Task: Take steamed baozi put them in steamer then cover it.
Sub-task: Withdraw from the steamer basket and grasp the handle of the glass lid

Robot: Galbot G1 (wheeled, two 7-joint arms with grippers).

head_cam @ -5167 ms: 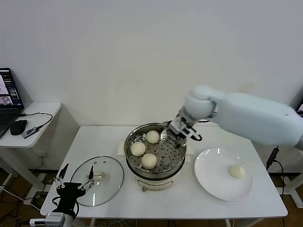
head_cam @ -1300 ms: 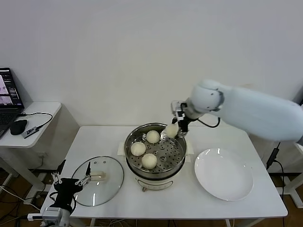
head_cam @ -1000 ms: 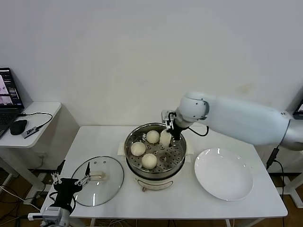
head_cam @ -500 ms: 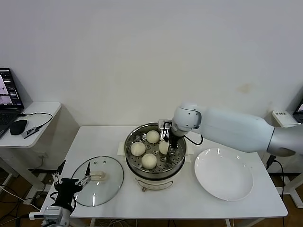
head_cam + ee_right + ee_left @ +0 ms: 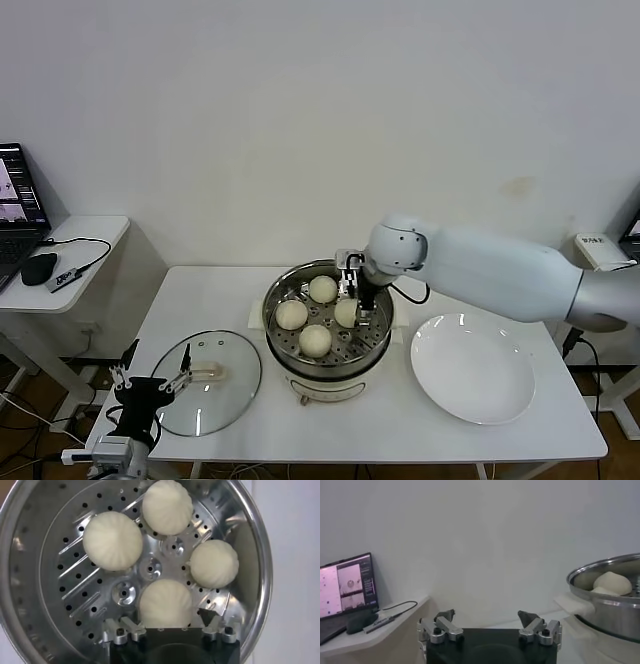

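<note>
Baozi (image 5: 165,602) between open R hand (image 5: 167,625) fingers

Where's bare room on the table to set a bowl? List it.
The table is bare along its front edge between the cover and white plate, and the back-left corner behind the cover. The middle is crowded: the steamer holds four baozi under the right gripper.

baozi (image 5: 112,540): four, cream-white, faint pleat lines on top
steamer (image 5: 283,291): shiny silver steel, tray dotted with dark round holes, white base
cover (image 5: 240,375): clear glass, silver metal rim, whitish handle
plate (image 5: 470,385): plain white
table (image 5: 400,440): white
right arm (image 5: 480,265): white shell, black wrist
right gripper (image 5: 170,630): black body, silver fingers
left gripper (image 5: 489,630): black body, silver fingers
laptop screen (image 5: 347,585): pale pink with dark patches
</note>
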